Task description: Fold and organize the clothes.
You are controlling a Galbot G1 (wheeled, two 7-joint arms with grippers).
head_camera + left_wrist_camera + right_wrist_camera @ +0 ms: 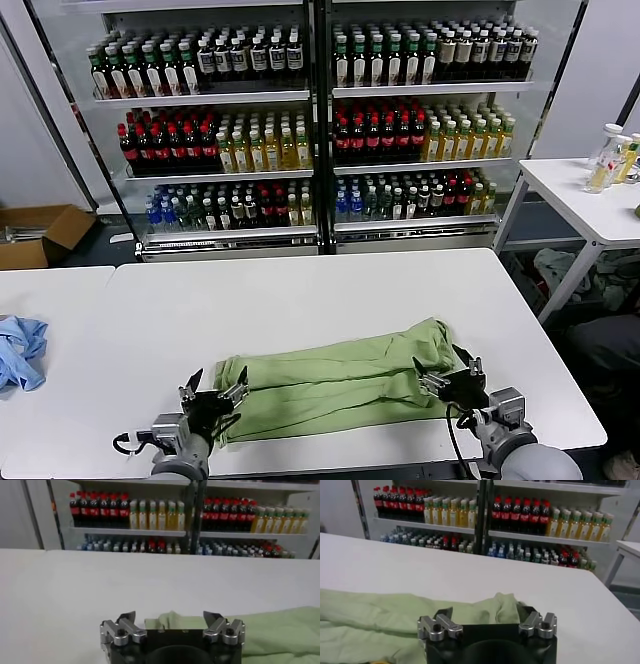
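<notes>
Beside table (300, 290): blue cloth (20, 350), head-view only.

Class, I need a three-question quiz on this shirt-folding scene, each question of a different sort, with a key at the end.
1. True or false: the light green fabric shirt lies spread out flat, sleeves extended.
2. Multiple choice: the crumpled light blue cloth sits (A) on the shirt, (B) at the white table's left edge, apart from the shirt, (C) on a shelf.
3. Short answer: where are the left gripper and right gripper, and how do their jaws stand?

Key
1. False: it is folded into a long narrow band.
2. B.
3. One at each end of the band, left gripper at the left end, right gripper at the right; both open, holding nothing.
</notes>
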